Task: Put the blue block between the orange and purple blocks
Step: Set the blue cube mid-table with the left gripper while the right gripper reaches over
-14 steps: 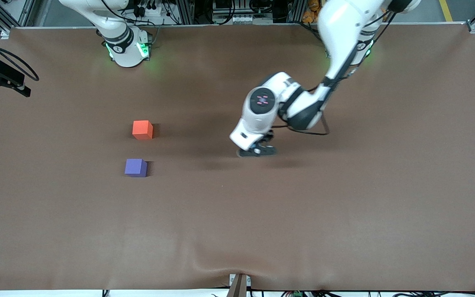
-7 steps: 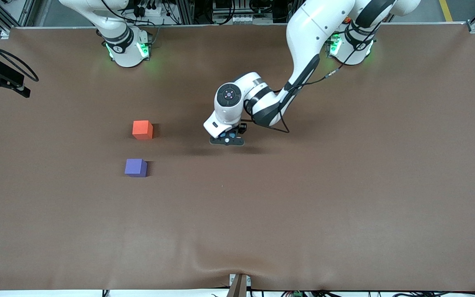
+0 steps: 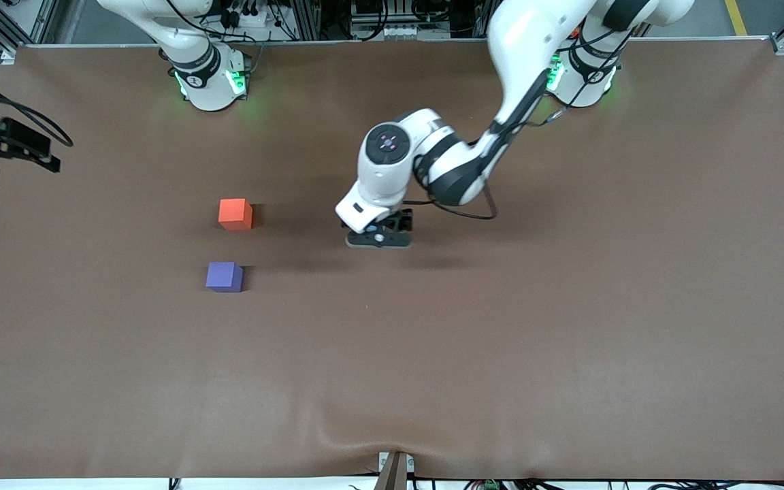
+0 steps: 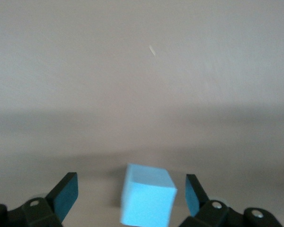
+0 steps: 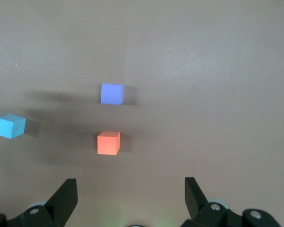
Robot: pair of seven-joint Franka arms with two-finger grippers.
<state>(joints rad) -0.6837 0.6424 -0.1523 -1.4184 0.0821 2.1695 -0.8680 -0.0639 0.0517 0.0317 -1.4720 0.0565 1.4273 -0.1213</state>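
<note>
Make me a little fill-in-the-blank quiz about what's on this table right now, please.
1. The left gripper has its fingers ____, with gaps beside the blue block.
2. The purple block lies ____ to the front camera than the orange block.
3. The right gripper holds ____ while that arm starts to move.
4. The gap between the orange and purple blocks holds ____ block so far.

Missing words: open; nearer; nothing; no
</note>
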